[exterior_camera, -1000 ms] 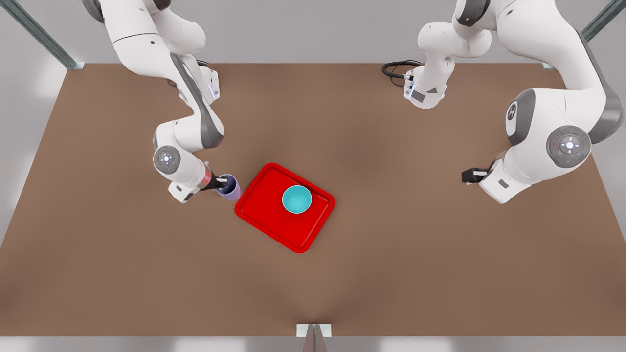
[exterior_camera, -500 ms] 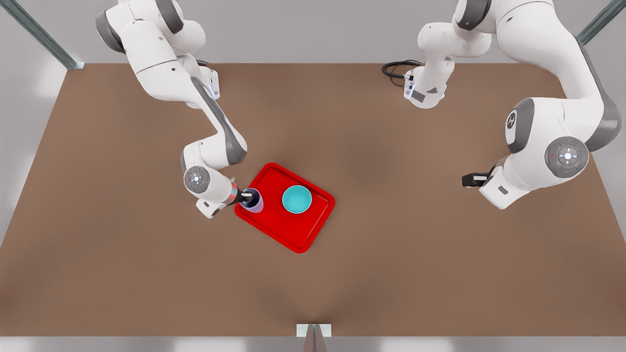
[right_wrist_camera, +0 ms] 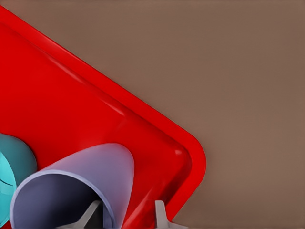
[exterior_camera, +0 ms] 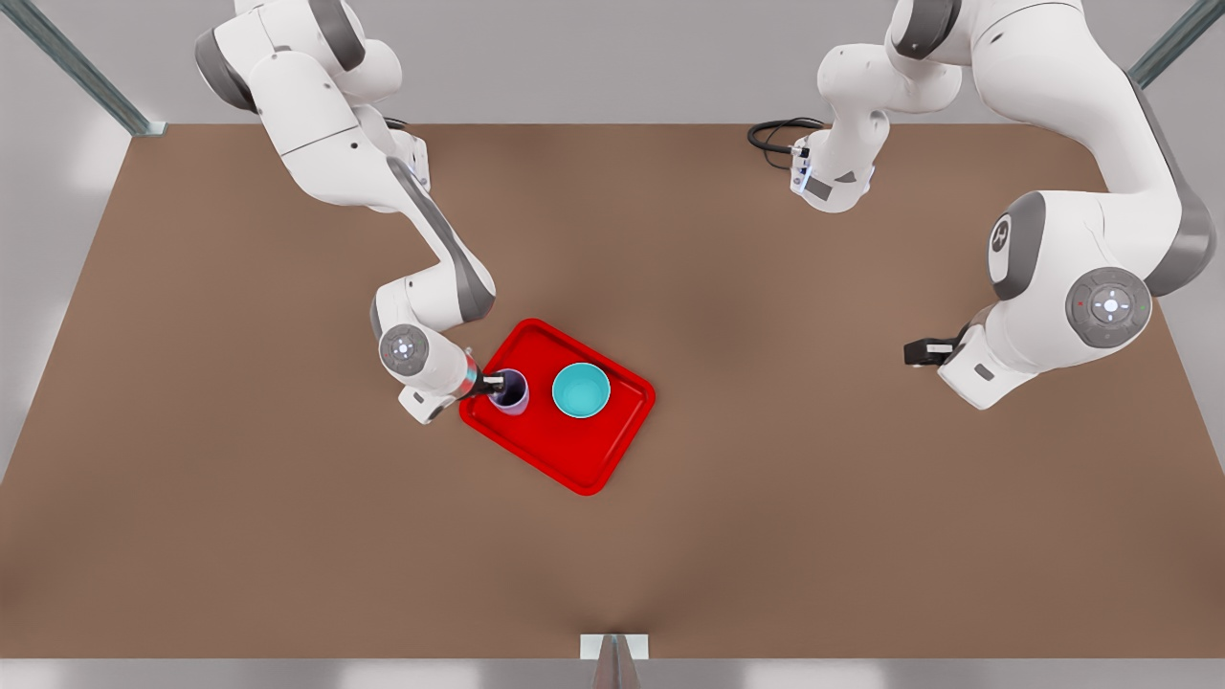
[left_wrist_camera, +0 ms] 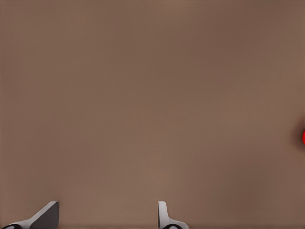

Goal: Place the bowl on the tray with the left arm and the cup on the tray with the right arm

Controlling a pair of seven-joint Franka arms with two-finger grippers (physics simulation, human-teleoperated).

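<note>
On the red tray [exterior_camera: 574, 450], near its corner toward the front view's left, the lavender cup [exterior_camera: 510, 392] stands upright, mouth up, its wall loose between the right gripper's parted fingers. Beside it the teal bowl [exterior_camera: 581, 390] sits on the tray. Well apart, over the bare brown table [exterior_camera: 287, 536], the left gripper [exterior_camera: 917, 352] is kept spread, waiting.

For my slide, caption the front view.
Right gripper has let go of the cup on the tray beside the bowl.

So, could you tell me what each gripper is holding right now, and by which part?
The right gripper holds nothing: its fingers are parted, one inside the cup and one outside the wall, and the cup stands on the tray. The left gripper is open and holds nothing.
</note>
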